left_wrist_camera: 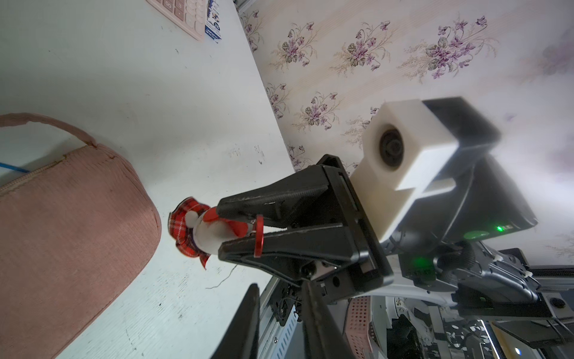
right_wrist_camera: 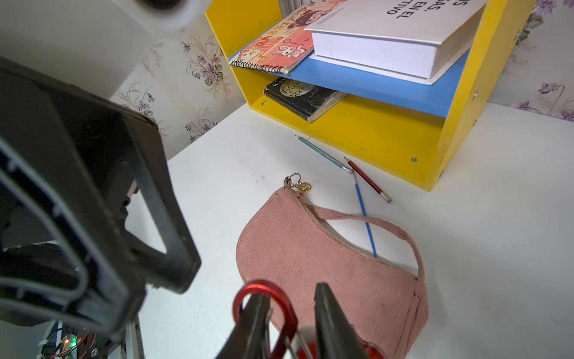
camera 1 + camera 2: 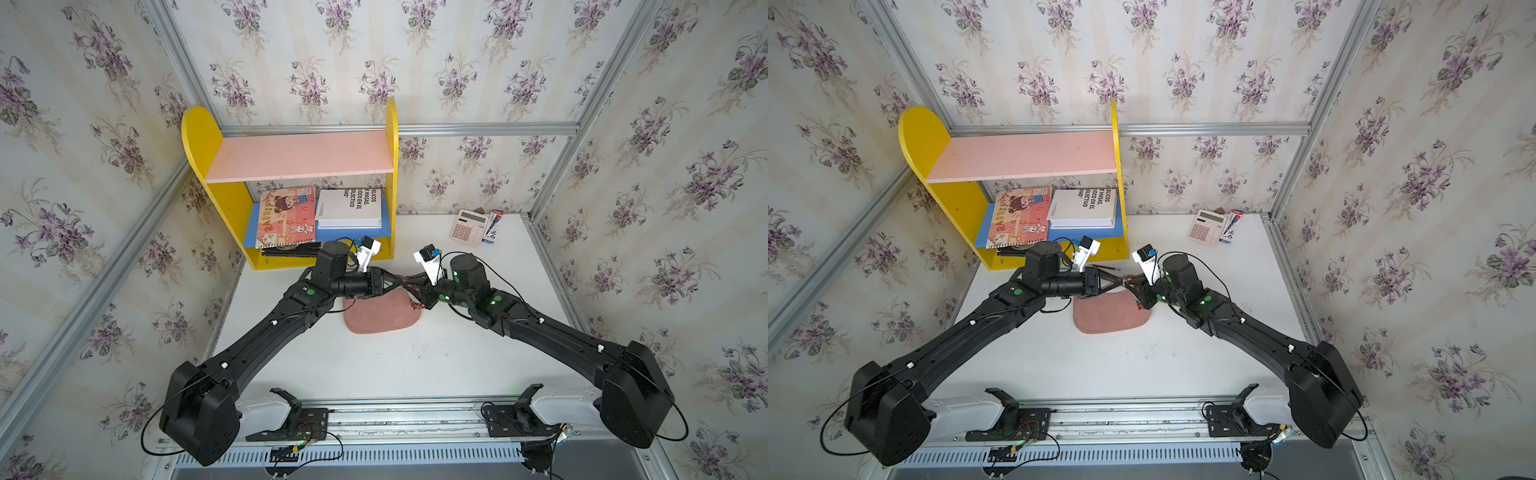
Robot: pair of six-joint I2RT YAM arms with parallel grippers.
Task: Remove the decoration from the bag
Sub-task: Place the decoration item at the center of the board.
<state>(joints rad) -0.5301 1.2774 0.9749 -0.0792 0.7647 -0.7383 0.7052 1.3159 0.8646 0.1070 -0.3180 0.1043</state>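
The right gripper [image 1: 220, 228] has its jaws clamped on the small white plush decoration [image 1: 205, 237] with red plaid cap and red clasp ring, mid-frame in the left wrist view; its long axis points left, cap just beside the rounded end of the dusty-pink ribbed half-moon bag [image 1: 77, 223]. The left gripper [image 1: 280, 284], lower centre, shows jaws slightly apart and empty

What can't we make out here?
Decoration: in both top views, mostly hidden under the right gripper.
Red clasp: right wrist view, one end cut off by the frame edge.
White book title: right wrist view, cut by the frame edge; in both top views, the starts of its lines don't show.
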